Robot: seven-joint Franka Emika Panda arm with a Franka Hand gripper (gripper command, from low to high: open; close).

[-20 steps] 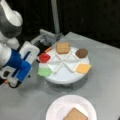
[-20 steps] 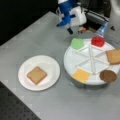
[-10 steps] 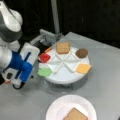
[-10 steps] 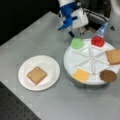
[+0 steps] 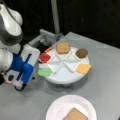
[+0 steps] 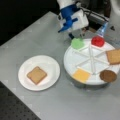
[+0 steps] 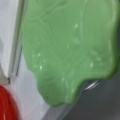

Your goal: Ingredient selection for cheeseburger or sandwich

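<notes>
The ingredient pieces lie in a white divided tray (image 5: 65, 75): a green disc (image 5: 45, 72), a red disc (image 5: 45, 57), a toast square (image 5: 62, 47), a brown patty (image 5: 81, 53) and a cheese square (image 5: 83, 68). My gripper (image 5: 34, 76) hangs low at the tray's left rim, right beside the green disc (image 6: 78, 43). In a front view its dark fingertips (image 6: 72, 36) reach the disc's edge. The wrist view is filled by the green disc (image 7: 70, 50), which overhangs the tray rim. The sandwich is a single toast slice (image 6: 36, 75) on a paper plate (image 6: 50, 65).
A grey post (image 5: 55, 17) and a metal mount (image 5: 47, 37) stand behind the tray. The paper plate (image 5: 57, 107) sits near the table's front edge in a front view. The black surround borders the grey table (image 6: 32, 35).
The gripper has sunk slightly and edged closer to the green disc. The food pieces have not moved.
</notes>
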